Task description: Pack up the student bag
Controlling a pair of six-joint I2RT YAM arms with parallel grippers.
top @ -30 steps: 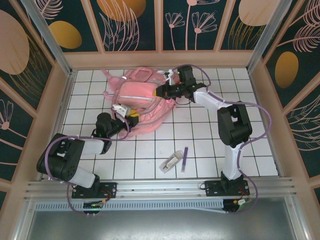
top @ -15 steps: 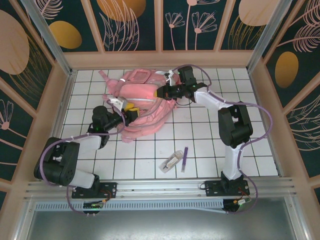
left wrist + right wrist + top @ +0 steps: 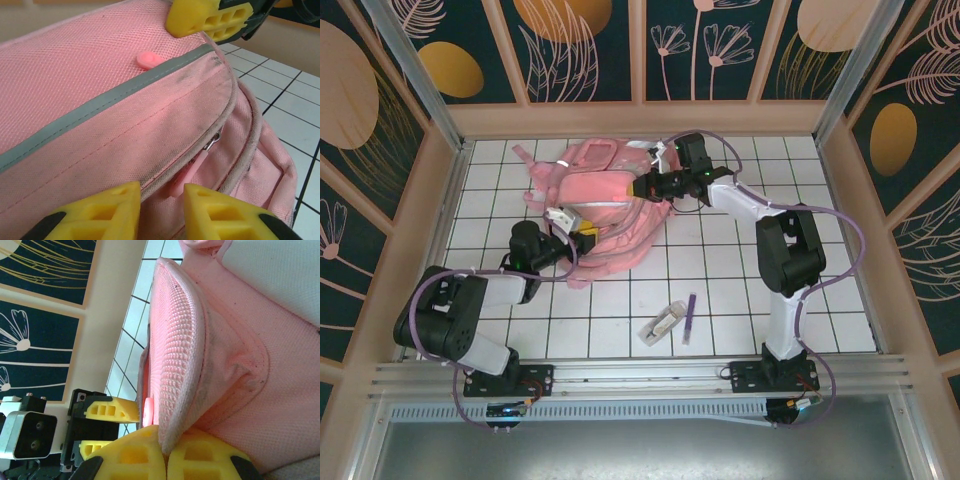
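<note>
- Right claw (image 3: 642, 186) is clamped on the student bag (image 3: 595, 190), pinching a mesh-lined fabric edge at the bag's right side.
- Left claw (image 3: 582, 236) sits at the bag's near side. Its jaws are narrow, with the pink zip pull (image 3: 176, 184) in the gap. I cannot tell whether they grip it.
- The bag lies slumped at the back-middle of the worktop (image 3: 720, 290), between the two claws.
- A purple pen (image 3: 688, 318) and a clear packet (image 3: 662, 326) lie just beside each other near the front edge, well apart from the bag.
- Progress looks early. The zip by the left claw appears closed and neither item is packed. Opening, loading and closing are all left to do.
</note>
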